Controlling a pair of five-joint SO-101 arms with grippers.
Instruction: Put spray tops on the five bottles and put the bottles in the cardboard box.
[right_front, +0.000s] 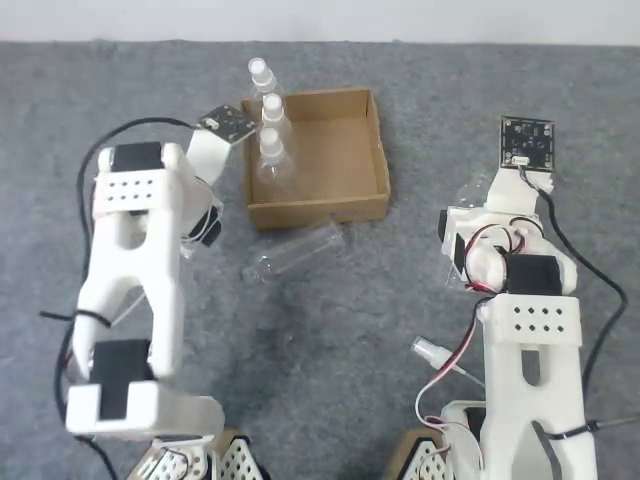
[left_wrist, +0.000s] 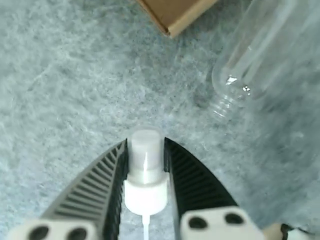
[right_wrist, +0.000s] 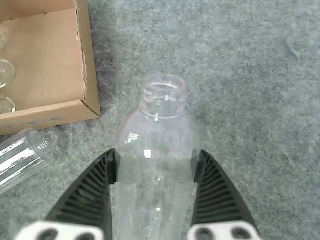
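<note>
Left hand pinching spray top, right hand clamping bottle, base cut off

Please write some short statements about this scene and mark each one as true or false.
1. The left claw grips a spray top. True.
2. The bottle in the right claw already has its top on. False: its neck is open.
3. A capless bottle lies on its side outside the cardboard box. True.
4. The cardboard box is empty. False: topped bottles stand inside it.
</note>
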